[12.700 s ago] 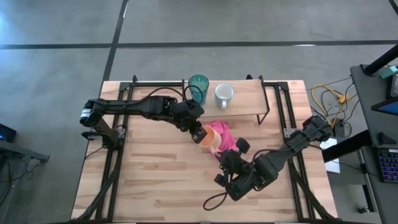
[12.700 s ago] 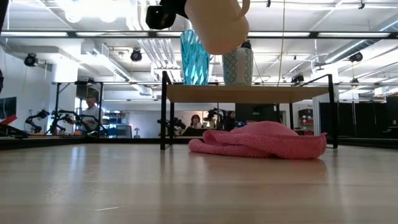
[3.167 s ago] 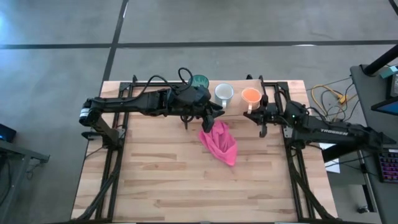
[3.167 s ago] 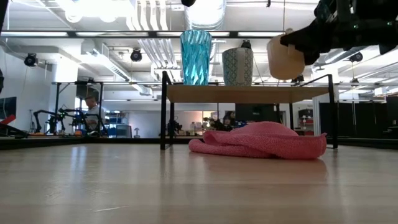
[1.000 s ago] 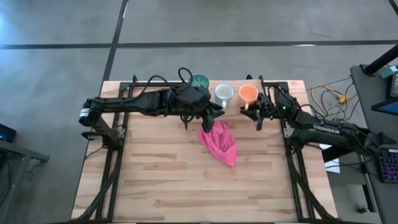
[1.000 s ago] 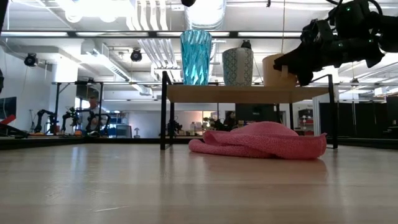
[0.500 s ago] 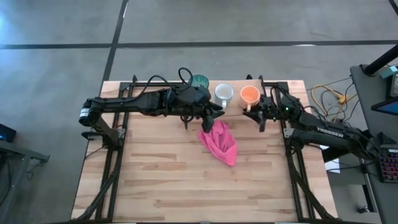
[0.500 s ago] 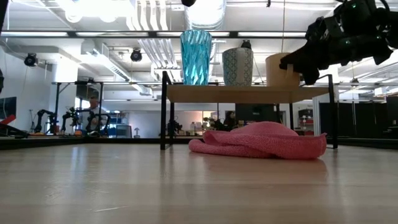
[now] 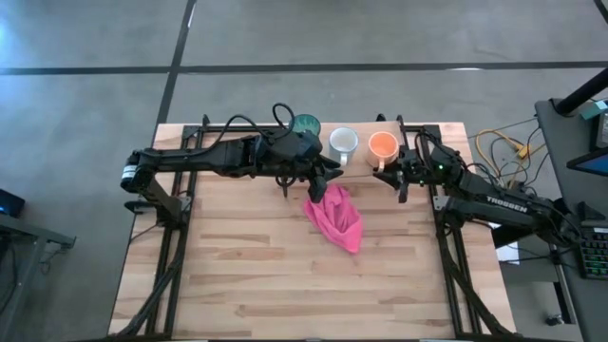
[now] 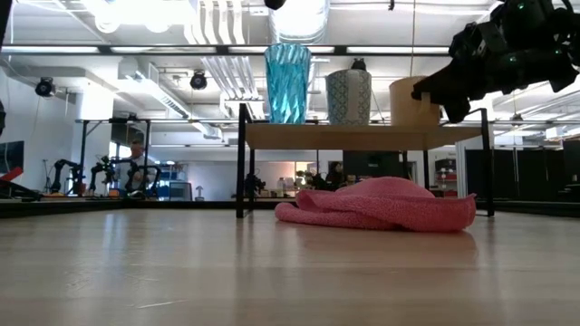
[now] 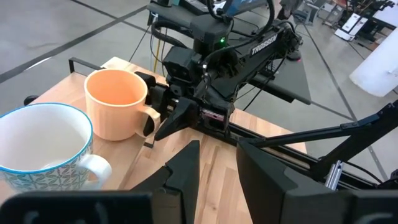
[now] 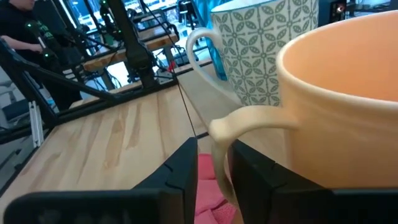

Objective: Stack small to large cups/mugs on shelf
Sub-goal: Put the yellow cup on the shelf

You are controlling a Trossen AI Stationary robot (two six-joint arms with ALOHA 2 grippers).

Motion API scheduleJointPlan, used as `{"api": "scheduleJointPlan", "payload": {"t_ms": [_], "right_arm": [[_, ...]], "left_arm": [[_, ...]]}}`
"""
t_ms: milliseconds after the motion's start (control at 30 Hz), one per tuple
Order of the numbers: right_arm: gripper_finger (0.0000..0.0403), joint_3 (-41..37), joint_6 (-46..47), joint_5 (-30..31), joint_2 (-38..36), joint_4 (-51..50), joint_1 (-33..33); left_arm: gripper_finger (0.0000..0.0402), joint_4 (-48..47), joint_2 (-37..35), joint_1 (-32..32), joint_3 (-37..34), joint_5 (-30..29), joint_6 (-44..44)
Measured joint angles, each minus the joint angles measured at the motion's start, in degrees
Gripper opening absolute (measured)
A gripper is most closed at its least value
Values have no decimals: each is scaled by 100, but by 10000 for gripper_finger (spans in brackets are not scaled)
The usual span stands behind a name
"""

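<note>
On the small raised light-wood shelf on thin black legs (image 9: 361,163), three vessels stand in a row: tall translucent teal tumbler (image 9: 304,126), white patterned handled mug (image 9: 342,142), small orange handled mug (image 9: 382,145). In the low view the orange mug (image 10: 412,101) sits flat on the board at the right end, apart from the white mug (image 10: 348,97).

Right gripper (image 9: 391,171) is at the orange mug's handle. The right wrist view shows the handle (image 12: 239,127) passing between the two dark fingers (image 12: 177,171), which stand narrowly apart w/ a sliver of clearance either side, so not clamping as far as I can judge. The left wrist view agrees: finger tips (image 11: 166,121) flank the handle, mug upright.

Left gripper (image 9: 318,171) waits near the shelf's front edge, high above the crumpled pink cloth (image 9: 335,217); its fingers (image 11: 186,165) are slightly parted, holding nothing.

Step in hand, I'd say: let go and clear out. To do it well: widen the jaws a touch more before moving, then back straight out along the handle's line, w/o lifting or twisting, else a finger could hook the handle and drag or tip the mug off the end. Keep the wrist low-speed till clear of the shelf leg.
</note>
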Motion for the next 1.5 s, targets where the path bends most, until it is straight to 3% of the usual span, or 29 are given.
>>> {"api": "scheduleJointPlan", "payload": {"t_ms": [567,1067,1500], "right_arm": [[86,41,41,50,-218,61,-2],[82,1564,-518,640,-210,-2881,-2],[82,1456,-282,636,-210,-3196,-2]], "left_arm": [[92,2,0,0,0,83,0],[91,4,0,0,0,87,4],[91,7,2,0,0,90,4]]}}
